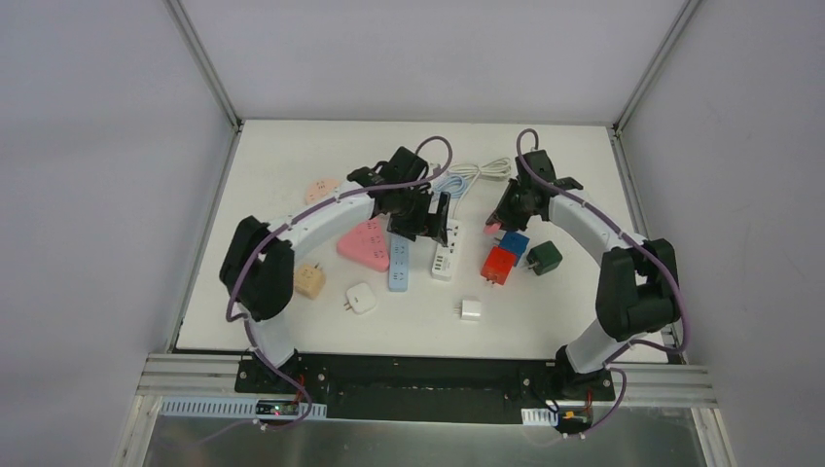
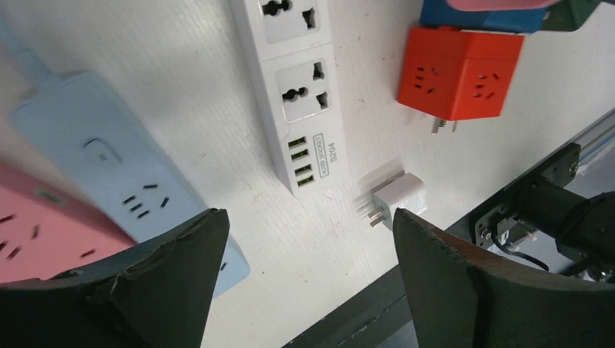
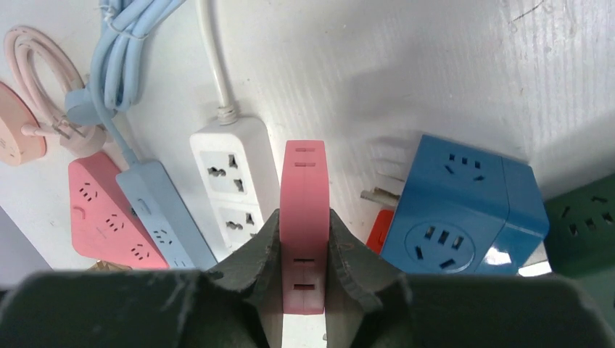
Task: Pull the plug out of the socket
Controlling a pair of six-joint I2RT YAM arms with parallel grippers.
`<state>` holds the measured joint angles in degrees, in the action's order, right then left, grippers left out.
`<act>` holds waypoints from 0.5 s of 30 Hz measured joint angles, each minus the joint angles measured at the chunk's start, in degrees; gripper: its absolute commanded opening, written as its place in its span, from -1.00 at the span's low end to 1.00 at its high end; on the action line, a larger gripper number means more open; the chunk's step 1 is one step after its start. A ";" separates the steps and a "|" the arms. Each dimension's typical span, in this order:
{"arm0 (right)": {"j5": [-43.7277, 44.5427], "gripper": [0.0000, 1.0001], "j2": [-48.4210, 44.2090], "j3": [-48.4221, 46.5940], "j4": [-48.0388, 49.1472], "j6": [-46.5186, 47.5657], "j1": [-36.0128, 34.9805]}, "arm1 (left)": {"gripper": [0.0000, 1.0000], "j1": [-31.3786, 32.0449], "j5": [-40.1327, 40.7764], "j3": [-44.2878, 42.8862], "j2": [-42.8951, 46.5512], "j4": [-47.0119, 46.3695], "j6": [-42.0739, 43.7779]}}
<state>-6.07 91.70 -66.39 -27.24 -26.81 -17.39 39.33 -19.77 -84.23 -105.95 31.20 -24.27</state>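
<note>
We take the white power strip (image 1: 443, 255) as our landmark. The right gripper (image 3: 304, 246) is clamped on the pink adapter (image 3: 304, 196), one finger pressed flat on each broad face. It holds the adapter just right of the strip, between the strip and the blue cube socket (image 3: 464, 210). We cannot tell whether the adapter's pins sit in any socket, because its far end and underside are hidden from us.

The left gripper (image 2: 308, 239) hangs over the strip's USB end with its jaws spread wide and nothing between them. The strip outlets visible below it are vacant. A white charger (image 2: 395, 196) lies loose just beyond that end, a red cube (image 2: 460, 72) sits to the strip's right, and a light-blue strip (image 2: 109, 167) lies along its left.

We judge that the grasp is made and letting go of the adapter is the step in hand. If the pins are seated, we need a straight draw along their axis, without twisting. The left gripper may need to hold the socket body down to stop it lifting. If the adapter is already free, we need only release it clear of the blue cube socket and the strip.
</note>
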 measured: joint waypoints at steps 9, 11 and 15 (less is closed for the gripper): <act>-3.50 -0.32 5.70 -0.04 2.80 1.05 3.23 | 0.89 -0.07 16.17 11.61 22.73 -2.34 3.54; -4.00 -0.19 6.73 -0.04 3.56 1.44 3.85 | 0.87 -0.22 20.68 14.56 27.06 -2.10 4.13; -4.96 -0.04 8.46 -0.11 5.27 2.29 4.70 | 0.87 -1.11 27.71 17.70 33.22 -1.29 4.37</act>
<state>-11.03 100.16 -66.50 -21.98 -24.51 -12.69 38.22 7.94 -66.52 -72.73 29.91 -19.90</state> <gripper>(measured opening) 0.438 0.937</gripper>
